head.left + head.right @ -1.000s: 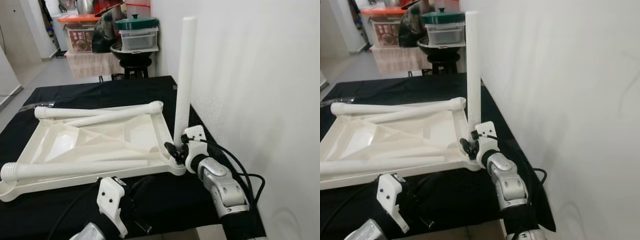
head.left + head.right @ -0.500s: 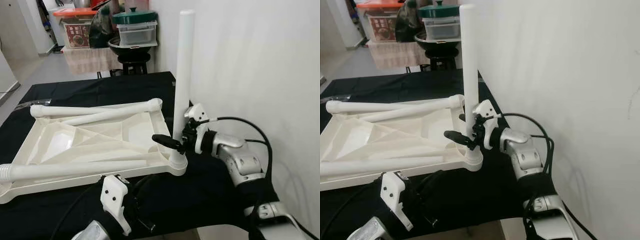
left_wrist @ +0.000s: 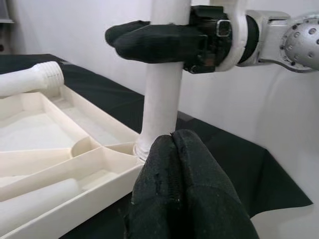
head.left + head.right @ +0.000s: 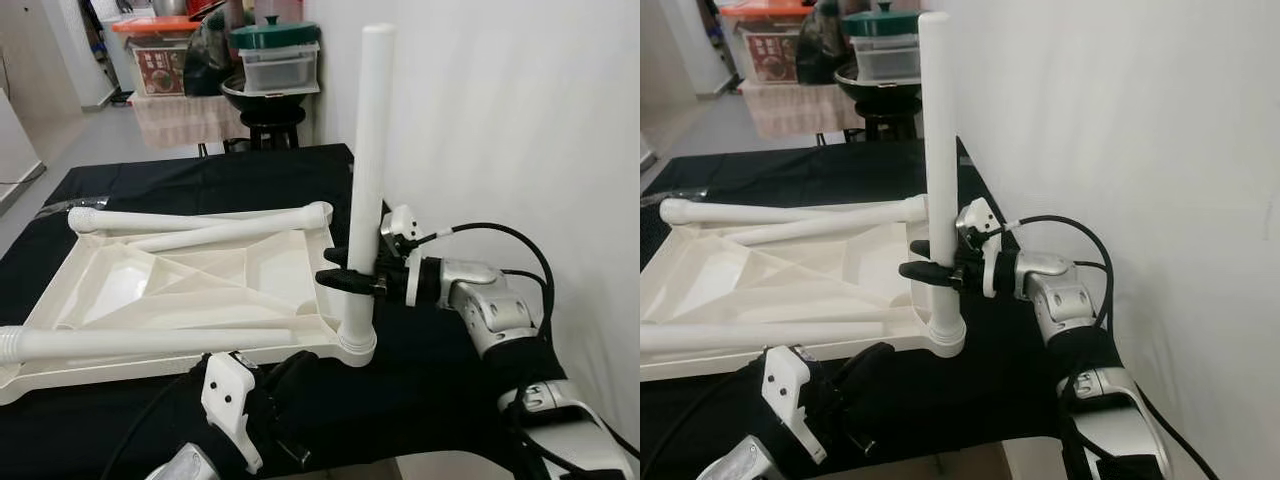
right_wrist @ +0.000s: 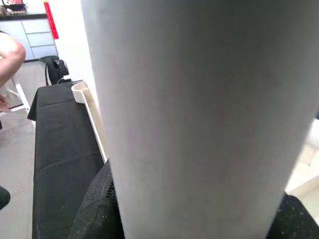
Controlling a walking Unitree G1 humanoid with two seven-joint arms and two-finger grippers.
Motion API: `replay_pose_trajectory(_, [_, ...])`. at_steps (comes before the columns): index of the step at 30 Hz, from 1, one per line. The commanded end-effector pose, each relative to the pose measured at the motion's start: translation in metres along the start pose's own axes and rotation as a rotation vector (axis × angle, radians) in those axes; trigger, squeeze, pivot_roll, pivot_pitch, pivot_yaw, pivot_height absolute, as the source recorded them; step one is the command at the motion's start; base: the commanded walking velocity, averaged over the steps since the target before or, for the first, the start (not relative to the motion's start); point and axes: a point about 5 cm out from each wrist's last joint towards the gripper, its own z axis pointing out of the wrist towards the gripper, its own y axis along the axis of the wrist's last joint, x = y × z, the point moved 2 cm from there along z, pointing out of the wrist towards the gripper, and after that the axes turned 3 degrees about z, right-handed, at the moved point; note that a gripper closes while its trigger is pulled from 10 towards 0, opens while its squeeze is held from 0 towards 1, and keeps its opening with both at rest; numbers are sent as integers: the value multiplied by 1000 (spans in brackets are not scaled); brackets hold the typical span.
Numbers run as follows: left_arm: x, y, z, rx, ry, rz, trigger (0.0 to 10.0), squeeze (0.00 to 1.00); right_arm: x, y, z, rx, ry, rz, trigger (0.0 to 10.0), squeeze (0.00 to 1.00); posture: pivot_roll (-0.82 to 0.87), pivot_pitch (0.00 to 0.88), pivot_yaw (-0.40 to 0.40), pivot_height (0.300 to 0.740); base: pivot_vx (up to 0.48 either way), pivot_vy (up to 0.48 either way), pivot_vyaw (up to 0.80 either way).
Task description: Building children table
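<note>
A white plastic table top (image 4: pixel 190 285) lies upside down on the black cloth. One white leg (image 4: pixel 368 160) stands upright in its near right corner socket (image 4: pixel 356 343). My right gripper (image 4: pixel 338 268) reaches in level from the right and is shut on this upright leg (image 3: pixel 162 99) a little above the socket. Three loose legs rest on the table top: one along the far edge (image 4: pixel 180 219), one slanting beside it (image 4: pixel 225 236), one along the near edge (image 4: pixel 150 341). My left gripper (image 4: pixel 290 372) is shut on nothing, low in front of the near right corner, its fingertips (image 3: pixel 174 164) close to the socket.
A white wall (image 4: pixel 520 140) runs close along the right side of the black-covered table (image 4: pixel 200 175). Behind the table stand a stool with a pan and lidded containers (image 4: pixel 272 70) and a cloth-draped stand with boxes (image 4: pixel 165 75). Open floor lies at the far left.
My right gripper rose from the base of the upright leg, turned level and shut around the leg higher up. The left gripper stayed low at the front.
</note>
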Motion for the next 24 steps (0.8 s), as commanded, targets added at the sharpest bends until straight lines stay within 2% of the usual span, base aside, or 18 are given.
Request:
replay_pose_trajectory(1, [0, -2, -1, 7, -3, -7, 10000, 0, 6, -13, -1, 20, 22, 30, 0, 0, 23, 0, -10, 740, 0, 0, 0])
replay_pose_trajectory(4, [0, -2, -2, 7, -3, -7, 10000, 0, 9, -17, -6, 11, -8, 34, 0, 0, 21, 0, -11, 740, 0, 0, 0])
replay_pose_trajectory(5, [1, -2, -2, 8, -3, -7, 10000, 0, 9, -22, -4, 19, -80, 40, 0, 0, 20, 0, -14, 740, 0, 0, 0])
replay_pose_trajectory(6, [1, -2, -3, 8, -2, -6, 10000, 0, 2, -34, 6, 48, -338, 89, 0, 0, 19, 0, -15, 740, 0, 0, 0])
replay_pose_trajectory(7, [1, -2, -3, 8, -2, -6, 10000, 0, 2, -34, 6, 48, -338, 89, 0, 0, 19, 0, -15, 740, 0, 0, 0])
replay_pose_trajectory(8, [2, -2, -4, 9, -2, -5, 10000, 0, -4, -44, 9, 67, -633, 141, 0, 0, 19, 0, -14, 740, 0, 0, 0])
replay_pose_trajectory(9, [3, -1, -4, 10, 0, -4, 10000, 0, 9, -53, 14, 84, -759, 197, 0, 0, 14, 8, -7, 740, 0, 0, 0])
replay_pose_trajectory(10, [3, -1, -4, 10, 0, -3, 10000, 0, 25, -55, 23, 85, -768, 195, 0, 0, 14, 8, -7, 740, 0, 0, 0])
replay_pose_trajectory(11, [3, -1, -4, 10, 0, -3, 10000, 0, 25, -55, 23, 85, -768, 195, 0, 0, 14, 8, -7, 740, 0, 0, 0])
replay_pose_trajectory(13, [4, -2, -3, 13, 0, -2, 10000, 0, 49, -54, 45, 78, -628, 156, 0, 0, 6, 0, 9, 740, 0, 0, 0])
replay_pose_trajectory(17, [4, -3, -2, 17, -9, -4, 10000, 0, 43, -53, 50, 82, -601, 151, 0, 0, 14, 0, -6, 740, 0, 0, 0])
replay_pose_trajectory(18, [4, -3, -2, 16, -9, -4, 10000, 0, 38, -52, 49, 95, -609, 133, 9255, 0, 14, 0, -7, 740, 0, 0, 0])
replay_pose_trajectory(19, [4, -3, -2, 14, -6, -3, 10000, 0, 35, -49, 49, 88, -595, 129, 10000, 0, 15, 0, -9, 740, 0, 0, 0])
replay_pose_trajectory(20, [4, -3, -2, 14, -6, -3, 10000, 0, 35, -49, 49, 88, -595, 129, 10000, 0, 15, 0, -9, 740, 0, 0, 0])
replay_pose_trajectory(21, [4, -3, -1, 12, 0, -3, 10000, 0, 33, -45, 49, 88, -584, 115, 10000, 447, 15, 0, -11, 740, 0, 0, 0])
replay_pose_trajectory(22, [4, -3, -1, 12, 0, -3, 10000, 0, 33, -45, 49, 88, -584, 115, 10000, 447, 15, 0, -11, 740, 0, 0, 0])
replay_pose_trajectory(23, [4, -3, -1, 11, 5, -2, 10000, 0, 34, -41, 50, 78, -553, 108, 10000, 1000, 17, 0, -11, 740, 0, 0, 0])
replay_pose_trajectory(24, [4, -4, -1, 11, 7, -1, 10000, 0, 34, -34, 51, 62, -483, 89, 10000, 1000, 18, 0, -13, 740, 0, 0, 0])
